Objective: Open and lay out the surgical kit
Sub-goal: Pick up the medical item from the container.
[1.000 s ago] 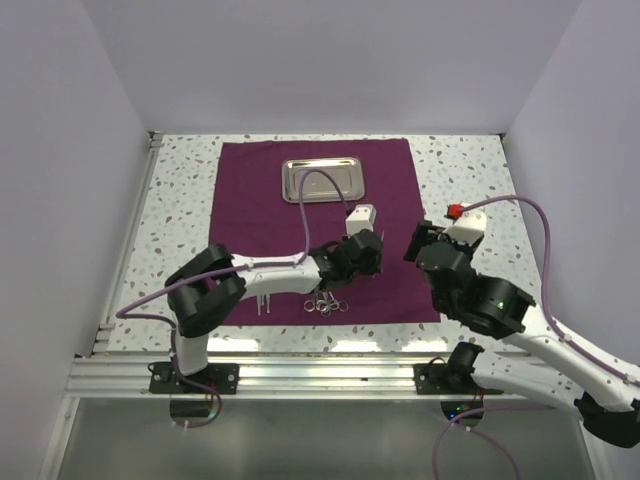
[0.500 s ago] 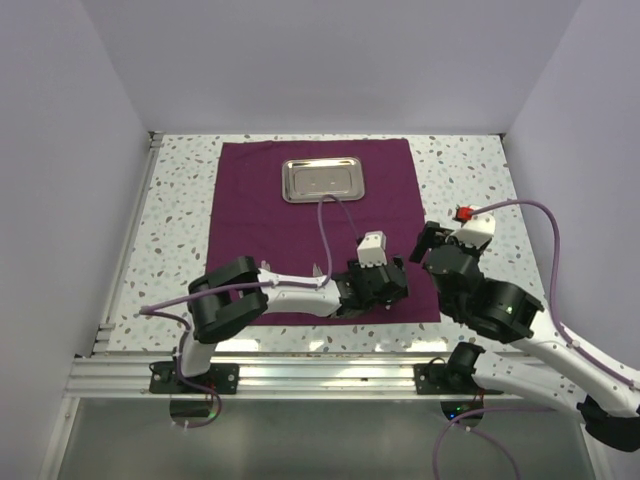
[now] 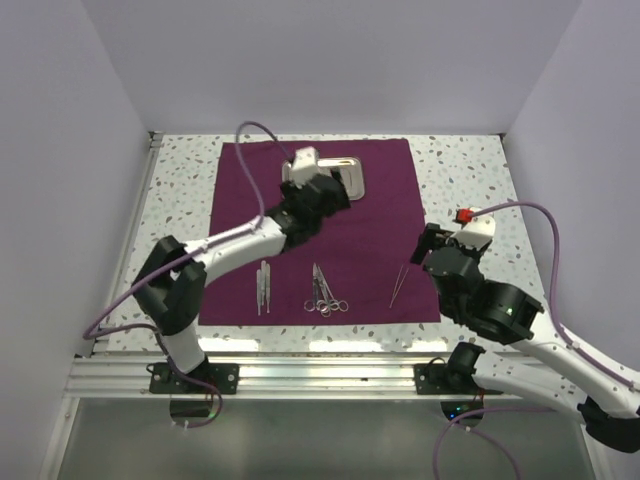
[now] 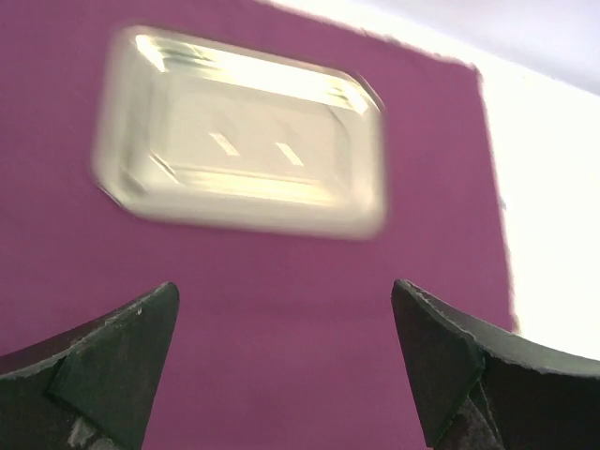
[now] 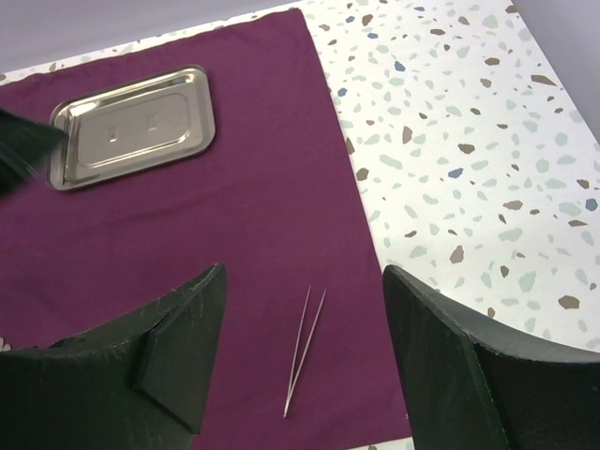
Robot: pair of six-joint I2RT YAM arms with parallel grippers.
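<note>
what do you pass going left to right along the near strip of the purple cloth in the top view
slim probes → ring-handled instruments → tweezers, all lying apart on the cloth

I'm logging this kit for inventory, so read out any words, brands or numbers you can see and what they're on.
None readable.
The steel tray has two small marks on its floor, too small and blurred to read as text.
The purple cloth and the tweezers show no lettering.
</note>
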